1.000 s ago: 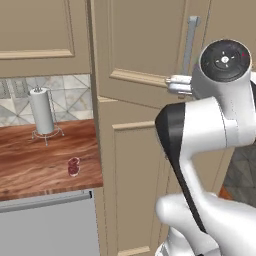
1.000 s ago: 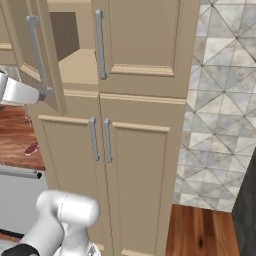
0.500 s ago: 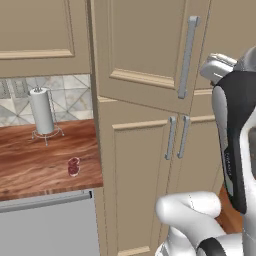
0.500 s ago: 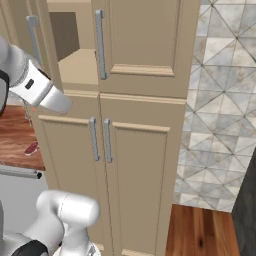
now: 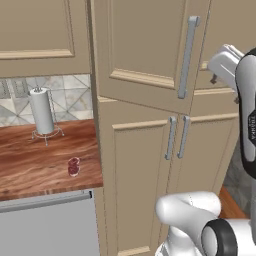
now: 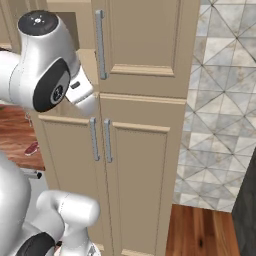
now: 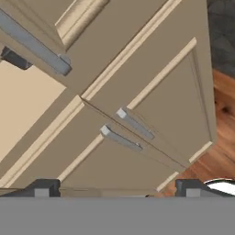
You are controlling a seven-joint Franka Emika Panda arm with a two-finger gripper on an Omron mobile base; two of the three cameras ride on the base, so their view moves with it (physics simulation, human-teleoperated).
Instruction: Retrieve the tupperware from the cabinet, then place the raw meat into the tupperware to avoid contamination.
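**Fingers spread and empty at the open pantry door**

My gripper hangs in front of the cabinet with its two fingers spread as wide as they go, nothing between them. From the hand view I look along them at the two lower doors, both closed, their short grey bar handles lying side by side. Past those doors lies a strip of wooden floor.

The upper left door stands swung out toward me, with its long grey handle running down its free edge. The upper right door is closed. In the right base view my arm sits just left of that closed door, in front of the opened compartment, and I see a bare beige shelf behind it. In the hand view a small dark shape shows at the edge of the open compartment, behind the door handle; I cannot tell what it is.

The raw meat lies on the wooden counter, near its front edge and well apart from me. A paper towel roll stands upright in a wire holder further back, against the tiled wall.
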